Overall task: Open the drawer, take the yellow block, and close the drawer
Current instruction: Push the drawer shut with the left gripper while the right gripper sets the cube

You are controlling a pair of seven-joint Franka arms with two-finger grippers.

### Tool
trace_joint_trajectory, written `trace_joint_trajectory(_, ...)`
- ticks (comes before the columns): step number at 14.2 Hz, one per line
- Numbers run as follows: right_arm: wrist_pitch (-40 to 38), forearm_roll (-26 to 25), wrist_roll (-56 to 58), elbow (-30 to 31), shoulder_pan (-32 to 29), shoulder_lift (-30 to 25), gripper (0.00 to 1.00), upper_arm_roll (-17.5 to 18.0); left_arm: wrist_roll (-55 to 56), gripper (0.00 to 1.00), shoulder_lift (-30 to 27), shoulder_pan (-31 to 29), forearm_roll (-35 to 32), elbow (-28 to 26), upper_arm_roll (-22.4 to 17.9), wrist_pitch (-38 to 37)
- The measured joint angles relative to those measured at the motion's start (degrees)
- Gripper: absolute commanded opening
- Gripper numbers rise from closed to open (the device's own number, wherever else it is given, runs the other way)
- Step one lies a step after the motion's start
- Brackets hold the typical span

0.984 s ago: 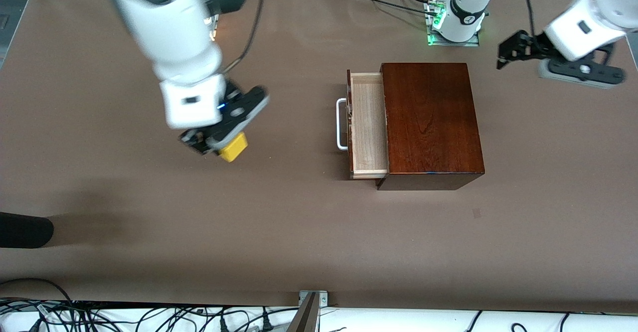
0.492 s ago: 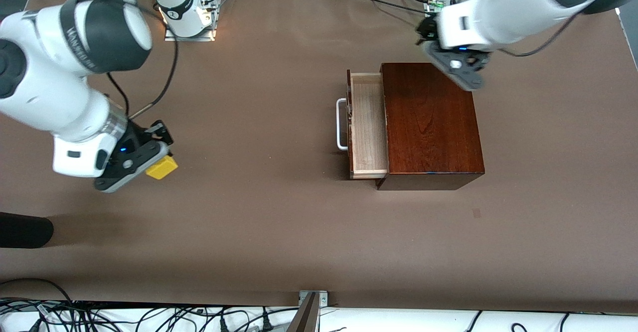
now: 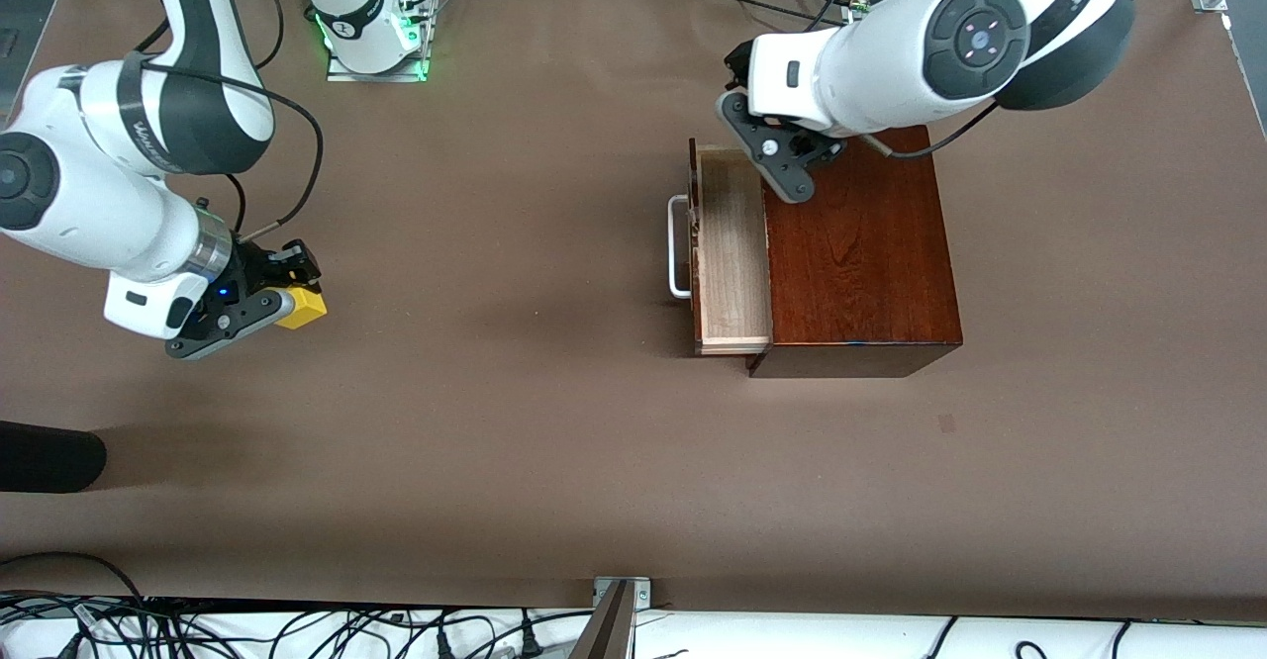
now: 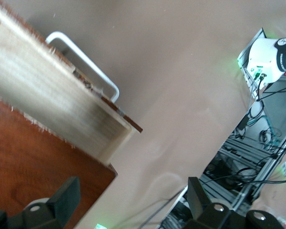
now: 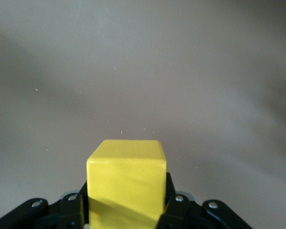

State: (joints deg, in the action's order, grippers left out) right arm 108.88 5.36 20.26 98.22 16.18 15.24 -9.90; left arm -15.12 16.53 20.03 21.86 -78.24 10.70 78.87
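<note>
At nine o'clock on the table (image 3: 554,441), the right gripper (image 3: 282,288) clamps the yellow block (image 3: 302,308); the drawer (image 3: 730,248) stands open. Left wrist: left gripper (image 4: 133,202) jaws apart over the box (image 4: 33,157). Right wrist: block gripped

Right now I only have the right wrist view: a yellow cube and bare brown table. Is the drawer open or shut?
Observer: Open. The drawer is pulled out of the wooden box, its tray showing nothing inside.
Operator: Where is the left end effector?
Observer: The left end effector is over the box's top edge beside the drawer, fingers open.
Operator: And where does my cube sit on the table?
Observer: The right end effector grips the yellow block at the right arm's end of the table.
</note>
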Motion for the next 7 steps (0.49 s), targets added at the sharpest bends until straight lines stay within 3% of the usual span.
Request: trace_joint_trajectory(7,23.7,0.0,-4.0,22.0,-1.1,-1.4,0.0,-0.6,-32.8,1.0,7.0,7.3,-6.8,0.1,0.3,15.1)
